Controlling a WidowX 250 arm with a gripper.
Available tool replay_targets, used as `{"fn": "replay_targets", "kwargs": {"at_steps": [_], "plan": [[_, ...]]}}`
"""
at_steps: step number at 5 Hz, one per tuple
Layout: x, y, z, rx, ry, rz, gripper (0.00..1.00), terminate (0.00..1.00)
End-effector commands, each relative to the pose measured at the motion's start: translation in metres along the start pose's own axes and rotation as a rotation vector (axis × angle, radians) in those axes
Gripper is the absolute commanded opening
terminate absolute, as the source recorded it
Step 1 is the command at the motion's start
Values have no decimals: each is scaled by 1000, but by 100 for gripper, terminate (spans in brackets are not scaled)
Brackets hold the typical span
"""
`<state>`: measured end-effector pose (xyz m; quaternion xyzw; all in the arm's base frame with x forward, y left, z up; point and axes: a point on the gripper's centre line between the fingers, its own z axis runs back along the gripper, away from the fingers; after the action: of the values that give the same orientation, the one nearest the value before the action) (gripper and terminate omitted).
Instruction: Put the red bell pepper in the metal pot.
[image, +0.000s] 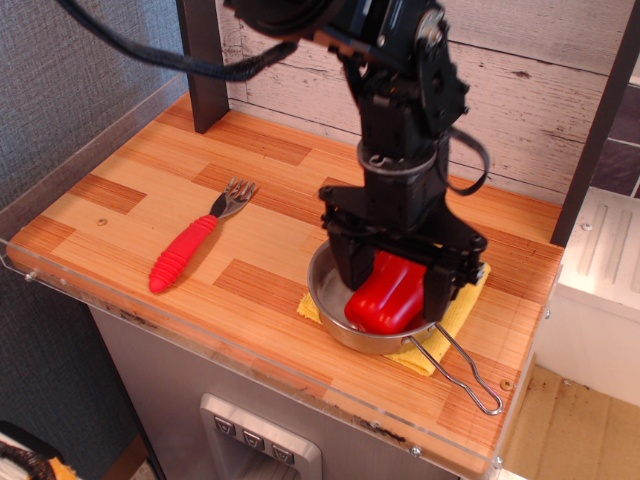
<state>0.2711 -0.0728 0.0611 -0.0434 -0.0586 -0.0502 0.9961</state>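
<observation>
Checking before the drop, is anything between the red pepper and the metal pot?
Nothing visible. The red bell pepper already lies inside the metal pot, with the gripper fingers either side of it.

- The glossy bright-red lobed toy bell pepper (386, 295) lies in the lower middle of the frame, a little right of centre. It rests inside the pot, tipped on its side, its longer axis running from lower left to upper right. Its upper part is partly hidden, and no stem can be made out.
- The shallow round shiny stainless-steel pot (330, 305) sits at the lower middle-right of the frame, upright and open-topped, wider than the pepper it holds. Its near rim and left wall show clearly. A thin wire loop handle (465, 375) reaches from its near right side toward the lower right of the frame.
</observation>
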Motion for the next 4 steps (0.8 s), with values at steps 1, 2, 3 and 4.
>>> {"fn": "replay_targets", "kwargs": {"at_steps": [1,2,3,4], "plan": [[43,15,60,4,-183,52,100,0],[78,40,61,36,-201,108,100,0],[106,57,46,69,-151,124,100,0],[108,63,40,95,-94,53,100,0]]}}
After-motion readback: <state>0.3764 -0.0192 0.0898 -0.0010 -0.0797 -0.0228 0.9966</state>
